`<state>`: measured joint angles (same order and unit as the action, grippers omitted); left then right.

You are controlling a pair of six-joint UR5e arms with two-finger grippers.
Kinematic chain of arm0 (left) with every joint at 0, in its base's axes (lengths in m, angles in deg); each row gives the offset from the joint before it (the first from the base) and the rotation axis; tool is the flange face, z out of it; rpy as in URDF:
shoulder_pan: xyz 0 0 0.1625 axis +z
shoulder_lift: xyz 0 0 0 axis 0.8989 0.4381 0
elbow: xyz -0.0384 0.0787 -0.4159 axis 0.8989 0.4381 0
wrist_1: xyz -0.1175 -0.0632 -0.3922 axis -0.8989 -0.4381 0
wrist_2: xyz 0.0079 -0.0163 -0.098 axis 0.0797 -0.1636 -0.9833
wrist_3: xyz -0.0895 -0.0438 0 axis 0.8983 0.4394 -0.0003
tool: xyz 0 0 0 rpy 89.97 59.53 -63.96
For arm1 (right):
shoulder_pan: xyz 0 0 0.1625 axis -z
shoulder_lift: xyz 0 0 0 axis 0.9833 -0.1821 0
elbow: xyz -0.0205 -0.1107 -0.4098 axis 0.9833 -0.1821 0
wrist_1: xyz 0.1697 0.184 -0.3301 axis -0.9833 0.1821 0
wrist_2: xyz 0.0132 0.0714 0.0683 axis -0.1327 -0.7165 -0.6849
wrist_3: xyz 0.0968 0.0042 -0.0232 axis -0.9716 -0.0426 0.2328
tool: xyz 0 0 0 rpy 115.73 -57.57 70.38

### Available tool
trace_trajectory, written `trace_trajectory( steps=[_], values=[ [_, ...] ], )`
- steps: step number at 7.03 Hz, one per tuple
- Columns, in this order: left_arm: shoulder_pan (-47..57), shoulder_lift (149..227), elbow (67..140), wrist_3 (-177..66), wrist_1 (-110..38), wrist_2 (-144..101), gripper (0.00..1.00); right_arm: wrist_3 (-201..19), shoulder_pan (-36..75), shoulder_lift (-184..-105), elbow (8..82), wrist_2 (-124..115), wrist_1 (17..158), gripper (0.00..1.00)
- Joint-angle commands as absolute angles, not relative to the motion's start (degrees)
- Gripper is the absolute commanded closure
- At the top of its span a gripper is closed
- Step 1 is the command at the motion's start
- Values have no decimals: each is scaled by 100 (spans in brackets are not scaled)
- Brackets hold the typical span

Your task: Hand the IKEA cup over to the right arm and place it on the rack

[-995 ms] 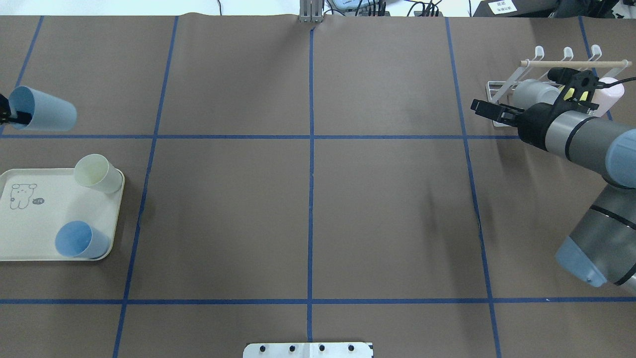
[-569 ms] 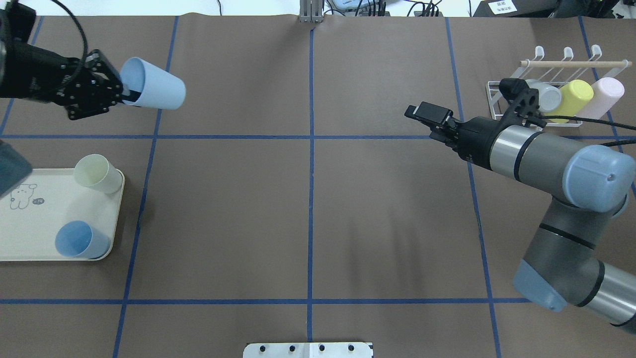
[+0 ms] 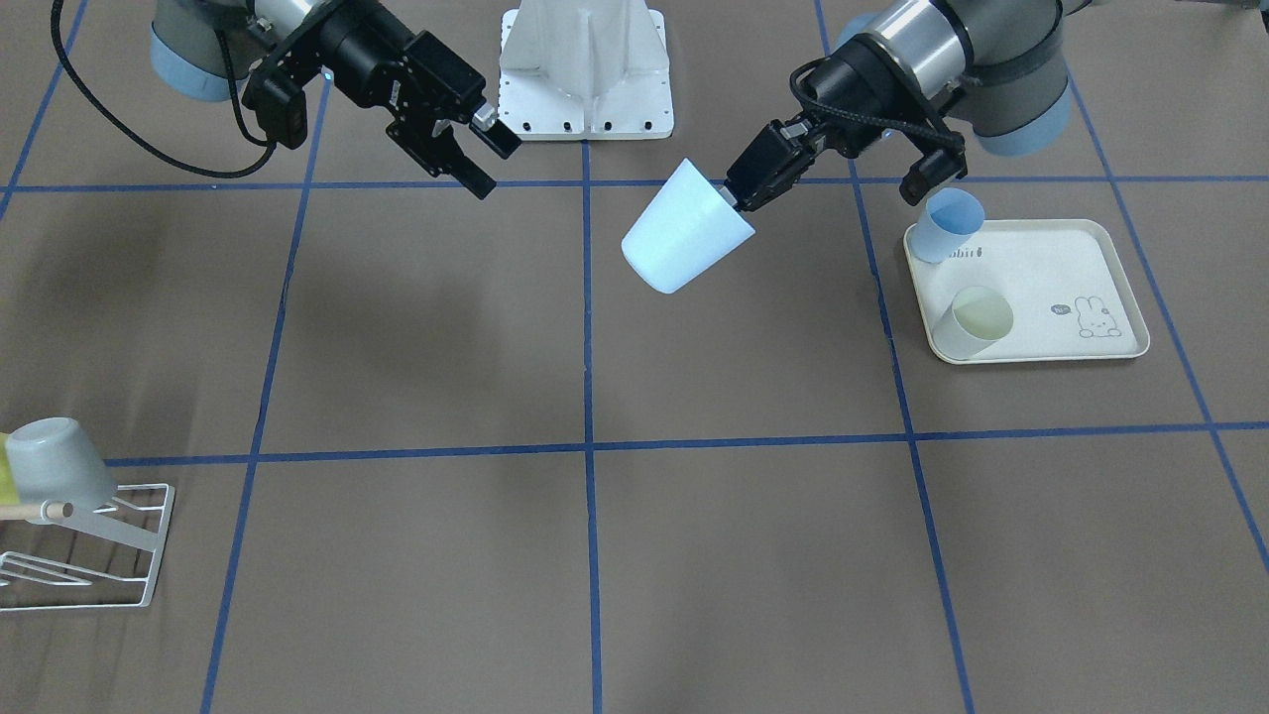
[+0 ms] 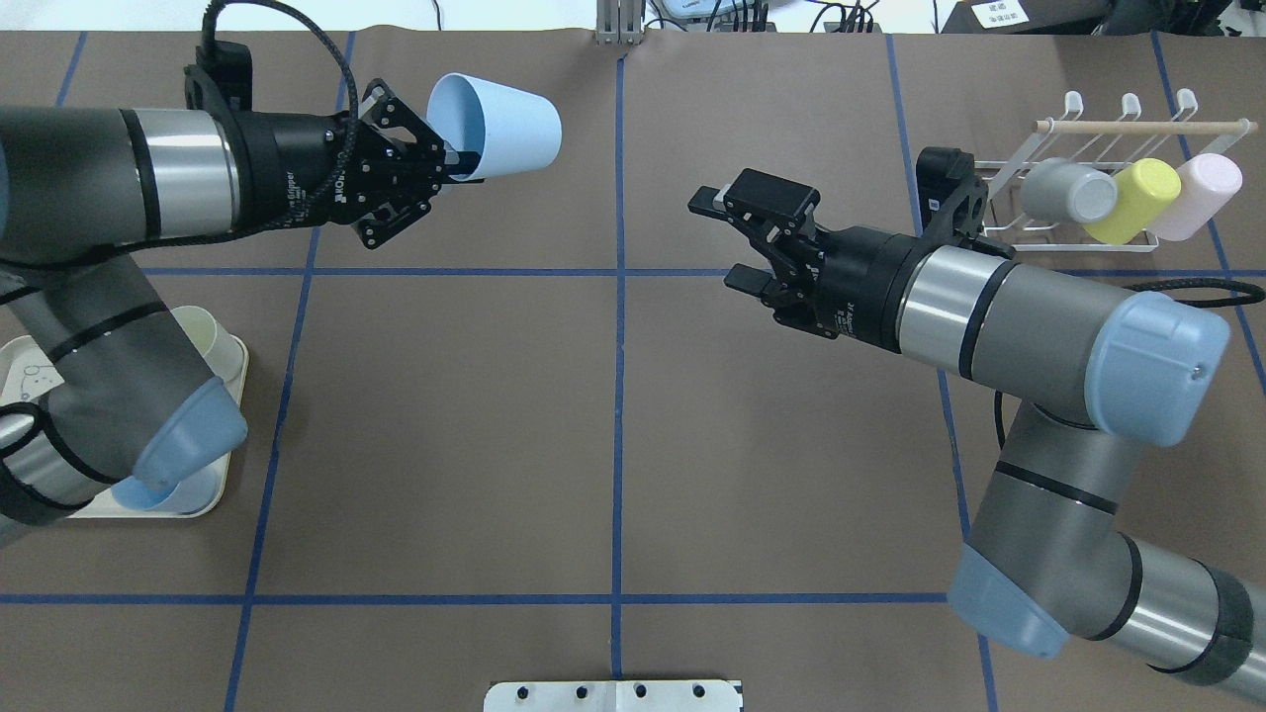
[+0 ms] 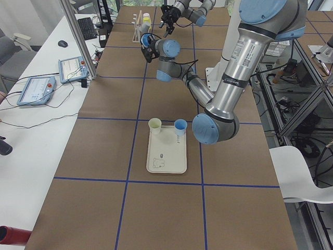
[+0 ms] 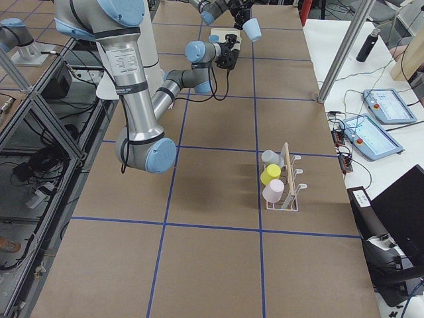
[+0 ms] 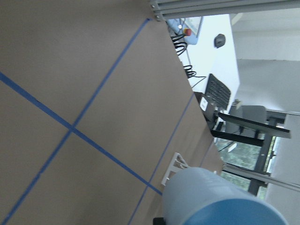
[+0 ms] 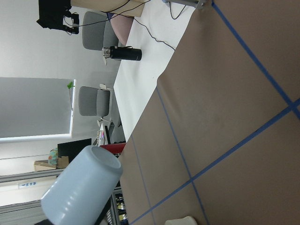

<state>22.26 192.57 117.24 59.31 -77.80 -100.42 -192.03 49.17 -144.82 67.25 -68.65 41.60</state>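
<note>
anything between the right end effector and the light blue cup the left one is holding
Nothing visible does. The gap from the open right end effector to the light blue cup is open air.

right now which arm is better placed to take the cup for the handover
Right. The left hand pinches the pale blue cup by its rim, with the base pointing toward the centre line. The right hand is open, empty and faces that base across the gap.
</note>
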Motion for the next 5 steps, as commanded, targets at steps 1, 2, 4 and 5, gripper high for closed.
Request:
trace_trajectory(
  steps=[1, 2, 4, 5],
  values=[
    [2341, 19263, 11664, 6208, -8387, -9625, 100, -19882, 4962, -14311, 6605, -6873, 3455, 0],
    [2489, 19255, 11594, 6365, -8859, -9625, 100, -19866, 4962, -14268, 6542, -6882, 3453, 0],
    [2832, 19272, 11462, 6340, -9276, -9292, 100, -19874, 4752, -13856, 6174, -7398, 3461, 0],
    [2886, 19281, 11479, 6305, -9277, -9282, 100, -19874, 4743, -13854, 6164, -7418, 3470, 0]
  ],
)
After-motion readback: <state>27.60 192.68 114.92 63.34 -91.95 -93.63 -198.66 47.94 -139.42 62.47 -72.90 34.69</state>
